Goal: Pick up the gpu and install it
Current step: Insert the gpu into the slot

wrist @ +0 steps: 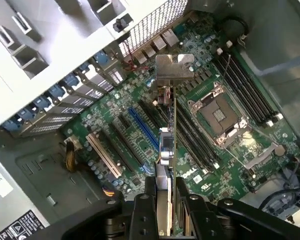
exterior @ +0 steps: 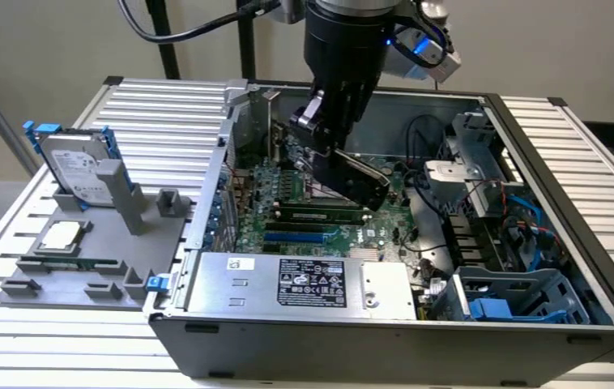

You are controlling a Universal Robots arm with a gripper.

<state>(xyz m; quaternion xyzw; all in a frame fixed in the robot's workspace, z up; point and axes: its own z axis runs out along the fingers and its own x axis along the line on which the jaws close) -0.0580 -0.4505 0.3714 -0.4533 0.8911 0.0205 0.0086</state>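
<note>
— Where is the gpu (exterior: 357, 183)?
— Centre of the exterior view, inside the open computer case (exterior: 394, 344). It hangs tilted over the green motherboard (exterior: 394, 219).
— And the tool (exterior: 326, 134)?
— Clamped on the gpu. The wrist view shows its fingers (wrist: 145, 205) pinching the card edge-on, with the silver bracket (wrist: 175, 67) at the far end.
— Anything else?
— 1 hard drive (exterior: 78, 174) stands on the bench (exterior: 155, 101) at the exterior view's left, well apart.

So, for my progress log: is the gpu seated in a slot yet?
Not seated. The fingers clamp the gpu, which hangs tilted over the motherboard, not upright in any slot.
</note>
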